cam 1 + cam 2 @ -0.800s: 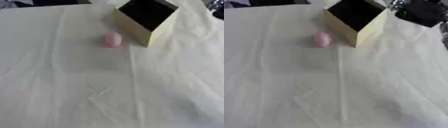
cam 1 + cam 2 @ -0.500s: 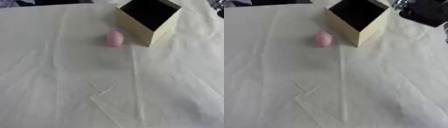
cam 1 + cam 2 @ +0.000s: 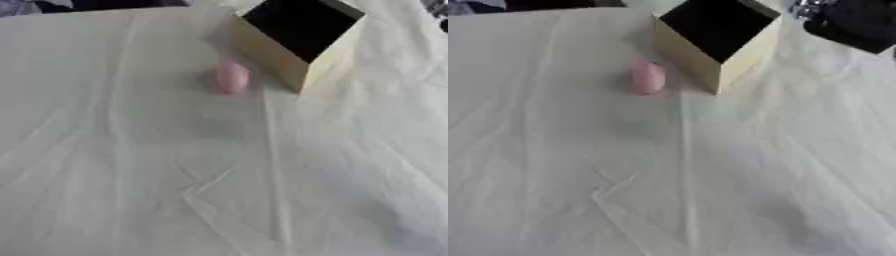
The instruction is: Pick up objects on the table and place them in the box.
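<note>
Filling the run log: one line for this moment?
pink object: on cloth, left of box | box: open | right hand: upper right, away | left hand: unseen

**Hidden, cropped and blurred**

The right robot hand [image 3: 852,22] is showing only as a black and silver mass cut by the top right corner of the right eye view; its fingers are not readable. The box [image 3: 297,42] is showing its own dark inside, and its top corner is running off the frame. The small pink object [image 3: 231,77] is blurring into an oval without detail.
</note>
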Robot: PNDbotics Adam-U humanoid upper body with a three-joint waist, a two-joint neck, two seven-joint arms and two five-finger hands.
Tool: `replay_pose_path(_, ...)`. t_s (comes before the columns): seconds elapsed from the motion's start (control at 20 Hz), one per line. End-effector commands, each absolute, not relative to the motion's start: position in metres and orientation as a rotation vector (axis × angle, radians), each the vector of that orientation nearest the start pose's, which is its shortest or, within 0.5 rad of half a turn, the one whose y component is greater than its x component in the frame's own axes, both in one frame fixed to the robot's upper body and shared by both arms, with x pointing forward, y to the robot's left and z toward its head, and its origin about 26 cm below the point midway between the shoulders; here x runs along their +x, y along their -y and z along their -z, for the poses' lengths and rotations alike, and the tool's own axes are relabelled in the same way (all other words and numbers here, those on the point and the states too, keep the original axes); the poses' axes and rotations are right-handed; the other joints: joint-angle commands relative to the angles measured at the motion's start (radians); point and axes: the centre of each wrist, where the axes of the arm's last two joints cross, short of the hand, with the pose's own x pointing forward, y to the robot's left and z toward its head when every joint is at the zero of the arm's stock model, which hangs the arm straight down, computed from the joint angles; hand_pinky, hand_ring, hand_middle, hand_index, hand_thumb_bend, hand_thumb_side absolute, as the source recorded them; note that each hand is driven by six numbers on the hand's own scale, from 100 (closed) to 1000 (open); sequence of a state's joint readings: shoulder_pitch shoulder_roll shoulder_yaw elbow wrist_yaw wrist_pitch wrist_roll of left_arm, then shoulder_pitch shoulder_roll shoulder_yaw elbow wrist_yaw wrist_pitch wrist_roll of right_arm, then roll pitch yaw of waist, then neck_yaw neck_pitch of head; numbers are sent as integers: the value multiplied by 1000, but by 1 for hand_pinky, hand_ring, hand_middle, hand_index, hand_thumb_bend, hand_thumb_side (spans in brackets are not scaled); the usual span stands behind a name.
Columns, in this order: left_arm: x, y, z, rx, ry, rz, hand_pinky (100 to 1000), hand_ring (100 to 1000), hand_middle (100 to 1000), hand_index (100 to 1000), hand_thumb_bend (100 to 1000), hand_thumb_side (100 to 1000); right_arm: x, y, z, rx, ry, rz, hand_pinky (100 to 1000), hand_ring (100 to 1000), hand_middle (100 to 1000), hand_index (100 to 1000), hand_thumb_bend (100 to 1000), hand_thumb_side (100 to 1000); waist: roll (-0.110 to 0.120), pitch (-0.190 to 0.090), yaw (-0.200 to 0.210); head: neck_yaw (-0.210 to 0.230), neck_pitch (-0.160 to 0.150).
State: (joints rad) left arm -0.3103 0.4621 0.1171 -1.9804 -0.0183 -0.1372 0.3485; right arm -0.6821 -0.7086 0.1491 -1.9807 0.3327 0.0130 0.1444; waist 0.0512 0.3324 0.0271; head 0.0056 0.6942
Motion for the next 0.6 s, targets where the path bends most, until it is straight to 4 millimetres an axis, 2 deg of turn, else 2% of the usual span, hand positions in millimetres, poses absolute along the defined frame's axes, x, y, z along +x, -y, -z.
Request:
replay_pose_path(0.05,297,-307,-253,654,2464,204,654,653,738,825,100,666,300,248,-334,1042,-2986,1484,879,820,800,923,100,875,2,-26,1,2,13)
replay_pose_path(0.1,297,-304,-261,688,2446,282,659,659,740,832,100,671,300,248,-334,1043,-2985,1482,879,820,800,922,100,874,2,-28,1,0,15)
replay_pose_path(0.15,298,-301,-269,721,2427,363,664,670,746,839,126,607,300,247,-334,1045,-2984,1482,879,820,800,920,100,889,3,-30,0,-1,17)
replay_pose_path(0.2,298,-298,-277,751,2405,447,666,672,746,841,100,685,300,247,-334,1045,-2982,1483,880,821,800,920,100,874,3,-32,0,-1,20)
replay_pose_path(0.4,299,-280,-307,822,2323,749,676,690,753,853,111,705,300,246,-335,1042,-2974,1483,881,822,801,919,100,872,5,-37,-1,3,20)
replay_pose_path(0.6,301,-262,-328,828,2268,978,685,701,754,857,137,722,300,245,-336,1032,-2969,1482,881,821,800,918,100,870,6,-38,-5,5,18)
